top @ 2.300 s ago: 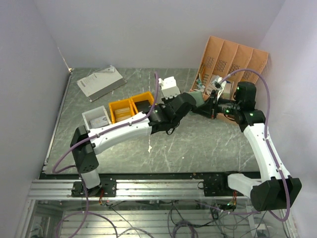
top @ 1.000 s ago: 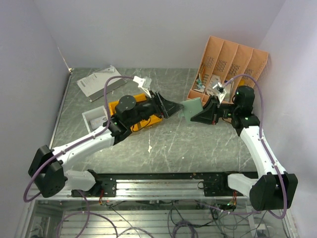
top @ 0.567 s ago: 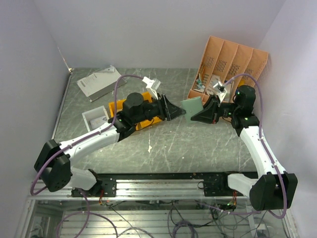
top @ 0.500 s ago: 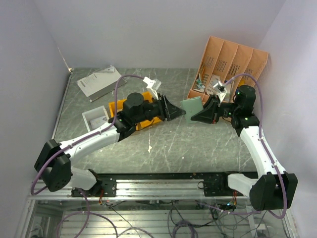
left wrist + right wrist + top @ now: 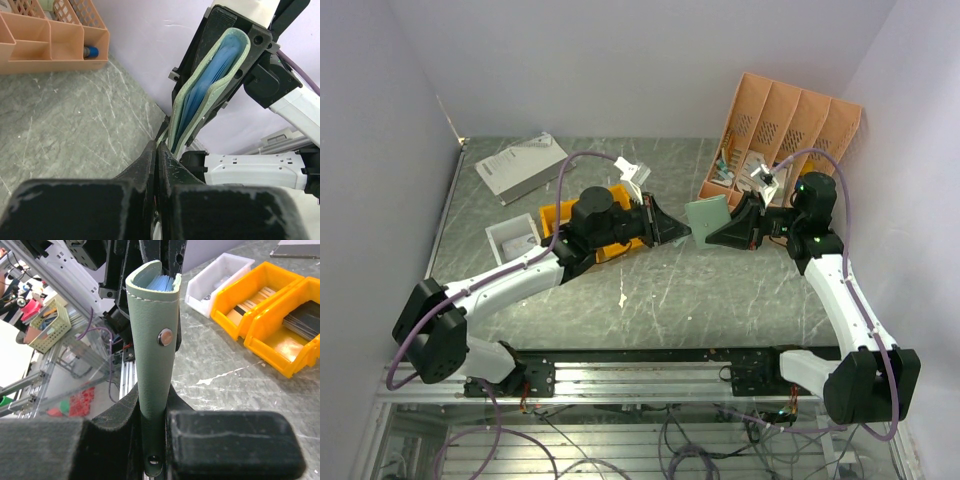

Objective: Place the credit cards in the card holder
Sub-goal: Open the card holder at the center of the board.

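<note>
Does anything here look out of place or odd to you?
The card holder is off the table: the right arm's fingers hold it in the air, slightly open, blue inside showing. A small white mark shows in the table's surface near the middle. Nothing looks spilled or broken.

Your top camera looks down from above and behind the rig, far enough back to take in the whole tabletop (image 5: 720, 290). Your left wrist camera sits close behind its own fingers (image 5: 144, 170) and faces the right arm (image 5: 250, 170), while your right wrist camera looks the opposite way past its fingers (image 5: 125, 412) toward the yellow bins (image 5: 227, 315). Both wrist views share the card holder (image 5: 215, 75) (image 5: 152, 340) at very close range, and you see it small at mid-tabletop from above (image 5: 708, 213).
</note>
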You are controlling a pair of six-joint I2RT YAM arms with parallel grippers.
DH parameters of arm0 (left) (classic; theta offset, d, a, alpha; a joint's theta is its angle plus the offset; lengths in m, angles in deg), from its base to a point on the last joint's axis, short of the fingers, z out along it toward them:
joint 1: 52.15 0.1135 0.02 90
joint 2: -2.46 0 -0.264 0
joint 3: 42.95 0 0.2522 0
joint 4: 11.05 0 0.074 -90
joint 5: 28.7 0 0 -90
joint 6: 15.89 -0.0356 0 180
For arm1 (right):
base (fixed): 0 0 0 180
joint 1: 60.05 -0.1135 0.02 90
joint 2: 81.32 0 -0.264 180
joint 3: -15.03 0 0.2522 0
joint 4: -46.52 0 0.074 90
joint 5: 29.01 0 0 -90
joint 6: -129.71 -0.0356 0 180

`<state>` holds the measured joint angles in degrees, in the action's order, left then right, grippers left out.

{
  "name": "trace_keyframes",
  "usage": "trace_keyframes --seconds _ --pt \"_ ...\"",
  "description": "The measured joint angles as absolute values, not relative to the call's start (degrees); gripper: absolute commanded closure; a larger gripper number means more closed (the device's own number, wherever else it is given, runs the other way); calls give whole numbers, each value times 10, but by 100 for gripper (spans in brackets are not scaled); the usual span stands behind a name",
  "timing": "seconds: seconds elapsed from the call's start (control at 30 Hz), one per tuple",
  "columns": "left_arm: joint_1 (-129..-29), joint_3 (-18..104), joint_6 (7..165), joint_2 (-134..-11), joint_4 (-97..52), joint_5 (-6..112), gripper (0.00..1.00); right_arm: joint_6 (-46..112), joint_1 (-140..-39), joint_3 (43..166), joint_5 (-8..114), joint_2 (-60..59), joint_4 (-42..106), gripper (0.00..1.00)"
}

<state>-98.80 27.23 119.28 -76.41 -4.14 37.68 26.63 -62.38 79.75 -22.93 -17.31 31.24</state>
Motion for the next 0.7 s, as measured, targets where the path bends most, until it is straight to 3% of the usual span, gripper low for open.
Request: trace_keyframes --seconds 0.17,0.43,0.7 --pt "-988 272 1189 -764 -41 369 93 264 -624 796 -231 -173 316 99" --pt "-987 272 1190 -759 -33 358 93 303 -622 797 -192 -171 277 55" --pt "-986 250 1206 -755 -7 353 93 398 -622 816 -79 -166 171 38"
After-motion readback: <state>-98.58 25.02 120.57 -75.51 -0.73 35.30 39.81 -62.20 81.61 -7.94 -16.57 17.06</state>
